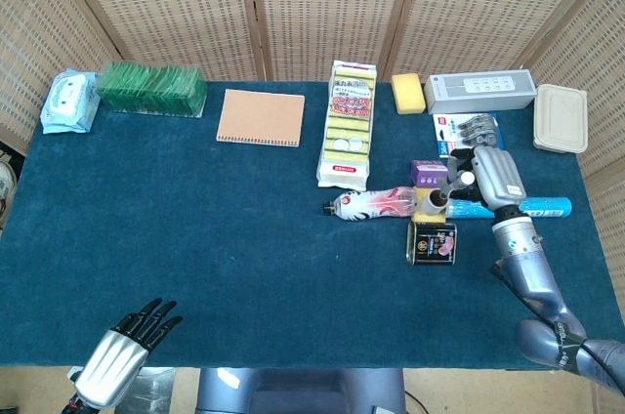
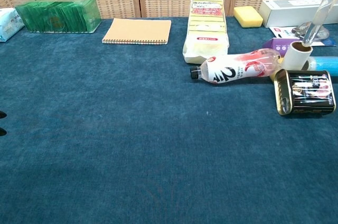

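My left hand [image 1: 122, 363] hangs off the near left corner of the blue table [image 1: 195, 238], fingers straight and a little apart, holding nothing; in the chest view only dark fingertips show at the left edge.

Along the far edge I see a wet-wipes pack [image 1: 69, 101] at the left corner, a green plastic box [image 1: 151, 88], a tan spiral notebook [image 1: 260, 117], a long pack of sponges [image 1: 349, 123], a loose yellow sponge [image 1: 408, 93] and a grey box [image 1: 479, 91], with a lidded food container [image 1: 561, 117] at the far right corner.

Toward the right edge a plastic bottle [image 1: 376, 203] lies on its side, cap pointing left. Just right of its base stands a cream roll [image 2: 297, 55], a black tin [image 1: 432, 241] lies nearer me, and a small purple box [image 1: 429, 174] sits just behind.

My right hand [image 1: 493, 177] hovers beside the roll, fingers closed around a clear tube, its lower end reaching down to the roll's top opening; I cannot tell whether it touches. A blue tube [image 1: 542, 207] lies under the hand.
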You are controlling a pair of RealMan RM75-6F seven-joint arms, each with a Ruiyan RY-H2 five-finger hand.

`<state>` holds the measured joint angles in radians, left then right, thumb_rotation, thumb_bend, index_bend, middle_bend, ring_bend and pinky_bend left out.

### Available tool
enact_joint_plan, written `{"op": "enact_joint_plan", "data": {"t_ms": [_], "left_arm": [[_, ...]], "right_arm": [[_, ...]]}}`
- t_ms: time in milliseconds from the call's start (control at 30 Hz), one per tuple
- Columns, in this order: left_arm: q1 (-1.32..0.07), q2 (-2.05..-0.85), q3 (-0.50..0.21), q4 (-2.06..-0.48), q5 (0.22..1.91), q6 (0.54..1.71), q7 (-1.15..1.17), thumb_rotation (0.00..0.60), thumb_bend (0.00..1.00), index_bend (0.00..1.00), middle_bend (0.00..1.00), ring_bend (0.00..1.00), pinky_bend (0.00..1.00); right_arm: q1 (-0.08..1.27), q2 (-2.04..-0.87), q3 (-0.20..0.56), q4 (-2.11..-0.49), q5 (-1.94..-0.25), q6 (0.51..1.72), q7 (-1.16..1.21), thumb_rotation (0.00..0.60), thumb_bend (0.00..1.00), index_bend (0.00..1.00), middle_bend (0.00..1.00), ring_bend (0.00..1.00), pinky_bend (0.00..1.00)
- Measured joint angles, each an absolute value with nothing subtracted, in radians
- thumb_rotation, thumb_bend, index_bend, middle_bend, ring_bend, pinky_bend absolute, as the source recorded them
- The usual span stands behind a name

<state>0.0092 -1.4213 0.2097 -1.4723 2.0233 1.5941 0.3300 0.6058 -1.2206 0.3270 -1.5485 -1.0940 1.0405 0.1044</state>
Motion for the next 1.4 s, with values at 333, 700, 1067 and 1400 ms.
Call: {"op": "enact_joint_plan", "data": {"t_ms": [333, 700, 1067, 1400], "left_arm": [[0.008, -1.421, 0.210, -1.476, 2.017, 1.589, 0.334, 0.600, 0.28, 0.22, 0.18, 0.16, 0.41], [0.007, -1.424, 0.211, -1.476, 2.014, 1.583, 0.340, 0.600, 0.28, 0.22, 0.18, 0.16, 0.41], [0.003, -1.424, 0.211, -1.479, 2.008, 1.573, 0.342, 0.600, 0.28, 0.22, 0.18, 0.16, 0.41], [-0.002, -1.425, 0.209, -1.482, 2.002, 1.561, 0.347, 0.600, 0.28, 0.22, 0.18, 0.16, 0.41]], "right_arm": [[0.620, -1.245, 0.327, -1.514, -1.081, 1.009, 0.112, 0.600, 0.46, 0.91, 1.00, 1.00, 1.00], [0.632, -1.273, 0.325, -1.460, -1.067, 0.974, 0.130, 0.600, 0.46, 0.91, 1.00, 1.00, 1.00], [0.640, -1.307, 0.315, -1.407, -1.081, 0.950, 0.160, 0.600, 0.45, 0.91, 1.00, 1.00, 1.00], [0.654, -1.368, 0.299, -1.310, -1.099, 0.905, 0.211, 0.600, 0.44, 0.91, 1.00, 1.00, 1.00]]}}
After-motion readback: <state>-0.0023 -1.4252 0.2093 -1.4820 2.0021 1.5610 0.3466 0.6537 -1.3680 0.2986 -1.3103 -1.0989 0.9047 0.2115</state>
